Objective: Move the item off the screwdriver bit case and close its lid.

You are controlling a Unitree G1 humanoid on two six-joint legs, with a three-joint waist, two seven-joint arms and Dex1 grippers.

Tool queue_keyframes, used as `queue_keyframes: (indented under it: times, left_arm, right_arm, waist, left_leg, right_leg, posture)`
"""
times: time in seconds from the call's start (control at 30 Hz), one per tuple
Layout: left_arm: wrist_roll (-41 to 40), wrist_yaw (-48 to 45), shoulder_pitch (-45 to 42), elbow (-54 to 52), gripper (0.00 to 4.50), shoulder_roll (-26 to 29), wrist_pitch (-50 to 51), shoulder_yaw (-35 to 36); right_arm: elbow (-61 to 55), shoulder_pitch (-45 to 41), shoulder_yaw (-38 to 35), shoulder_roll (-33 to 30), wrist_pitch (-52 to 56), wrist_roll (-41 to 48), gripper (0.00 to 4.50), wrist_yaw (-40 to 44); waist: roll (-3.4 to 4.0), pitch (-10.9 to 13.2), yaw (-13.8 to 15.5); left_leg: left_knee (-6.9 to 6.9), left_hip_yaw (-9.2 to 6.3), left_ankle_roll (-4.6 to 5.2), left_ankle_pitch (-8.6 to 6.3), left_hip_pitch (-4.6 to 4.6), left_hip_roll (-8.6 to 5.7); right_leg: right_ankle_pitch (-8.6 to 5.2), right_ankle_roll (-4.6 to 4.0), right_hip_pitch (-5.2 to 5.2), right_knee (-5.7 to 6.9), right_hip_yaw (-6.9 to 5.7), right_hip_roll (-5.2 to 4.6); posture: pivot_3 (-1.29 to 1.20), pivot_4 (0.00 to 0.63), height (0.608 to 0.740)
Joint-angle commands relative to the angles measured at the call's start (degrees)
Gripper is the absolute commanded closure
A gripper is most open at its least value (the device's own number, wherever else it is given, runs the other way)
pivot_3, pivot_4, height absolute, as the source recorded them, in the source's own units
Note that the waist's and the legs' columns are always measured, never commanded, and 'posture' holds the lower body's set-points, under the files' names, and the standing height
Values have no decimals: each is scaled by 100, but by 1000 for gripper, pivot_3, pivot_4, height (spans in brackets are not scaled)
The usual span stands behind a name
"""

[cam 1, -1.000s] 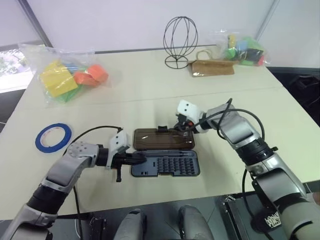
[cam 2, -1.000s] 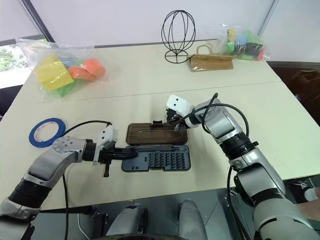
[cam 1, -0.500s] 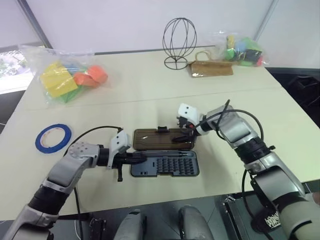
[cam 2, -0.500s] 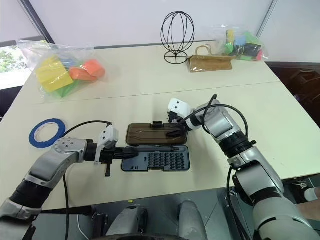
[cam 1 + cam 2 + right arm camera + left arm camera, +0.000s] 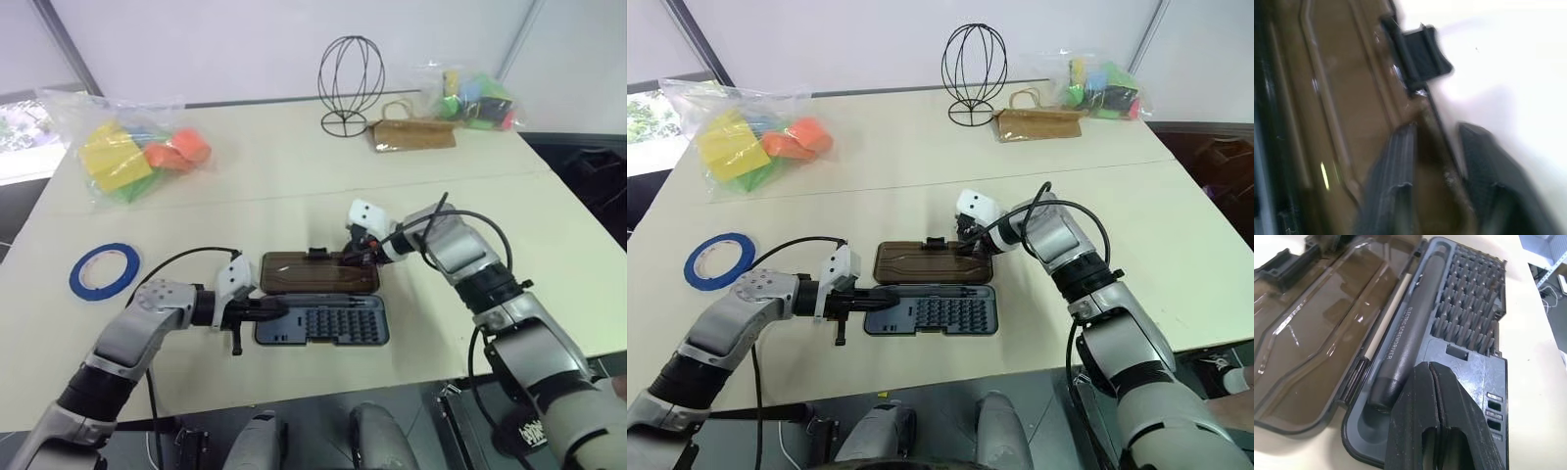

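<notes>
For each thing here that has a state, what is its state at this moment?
Screwdriver bit case: open, base flat on table.
Lid: folded back flat, not closed.
Blue tape ring: off the case, on the table.
Left tool: shut, resting on case base.
Right tool: closing on lid's edge.

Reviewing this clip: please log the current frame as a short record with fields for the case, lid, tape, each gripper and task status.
case: flat dark grey plastic screwdriver bit case, open on the beige table, rows of bits and a grey driver inside
lid: translucent smoky-brown hinged lid, lying flat open behind the base
tape: flat blue ring of tape, on the table at the robot's left, apart from the case
left gripper: shut, at the case's left end
right gripper: fingers straddle the lid's far right rim
status: tape off, lid not closed
</notes>
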Motion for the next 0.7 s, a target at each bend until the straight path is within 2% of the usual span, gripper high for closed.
queue_keyframes:
  times: [0.03,0.4,0.7]
  left_arm:
    - [19,50,15,-82,4500,-3,-15,135]
    - [44,65,-43,-21,4500,-46,-42,171]
    - [-198,403,-295,160,4500,-282,309,558]
  right_arm:
    - [108,257,238,26,54,-140,4474,53]
    - [-216,337,381,-119,-393,-475,4474,104]
    - [-718,311,565,-535,-2234,-1532,4474,-723]
  waist:
    - [-13,-8,-13]
    - [-10,-9,-14]
    - [-9,-6,-8]
  left_leg:
    - [-2,0,2,-1,2,1]
    - [-3,0,3,-2,3,4]
    - [-1,2,2,-1,2,3]
  right_leg:
    - [0,0,0,0,-1,2]
    - [0,0,-1,-1,2,3]
    - [0,0,-2,-4,2,3]
  posture:
    - [0,150,740]
    - [0,150,740]
    - [0,150,740]
